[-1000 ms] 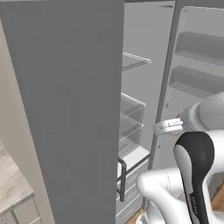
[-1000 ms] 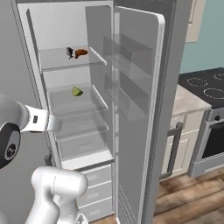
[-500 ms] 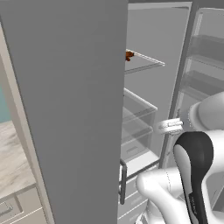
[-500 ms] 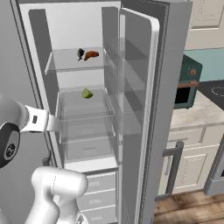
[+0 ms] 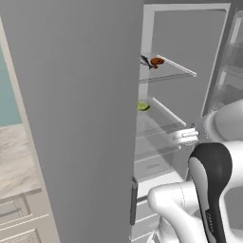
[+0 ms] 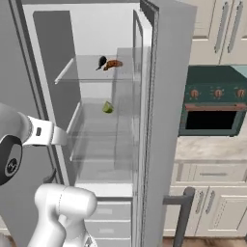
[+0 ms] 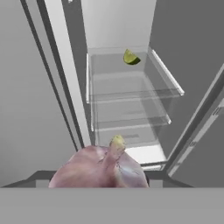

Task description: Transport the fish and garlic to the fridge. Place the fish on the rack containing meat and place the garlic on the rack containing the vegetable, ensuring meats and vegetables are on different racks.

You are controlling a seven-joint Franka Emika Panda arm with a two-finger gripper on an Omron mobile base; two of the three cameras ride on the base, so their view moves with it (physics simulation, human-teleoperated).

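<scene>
The pinkish-white garlic (image 7: 98, 168) sits right in front of the hand camera, and my gripper (image 7: 99, 176) is shut on it, its fingertips mostly hidden behind the bulb. The fridge (image 6: 164, 120) stands open ahead. The dark fish (image 6: 102, 61) lies beside the reddish-brown meat (image 6: 114, 63) on the higher glass rack (image 6: 82, 72). Both also show in the left base view: fish (image 5: 144, 60), meat (image 5: 157, 61). One shelf lower lies the yellow-green vegetable (image 6: 107, 107) (image 7: 130, 57) (image 5: 143, 106). The garlic is still outside the fridge, below and in front of that shelf.
The fridge's left door (image 5: 80, 118) stands close on my left and the right door (image 6: 166, 144) on my right, leaving a narrow opening. Clear bins (image 7: 127, 109) and drawers (image 6: 111, 217) sit lower down. An oven (image 6: 214, 106) and cabinets (image 6: 212, 202) are to the right.
Both base views have swung, so the fridge's inside now faces me more squarely. The arm keeps its pose and the grip on the garlic is unchanged.
</scene>
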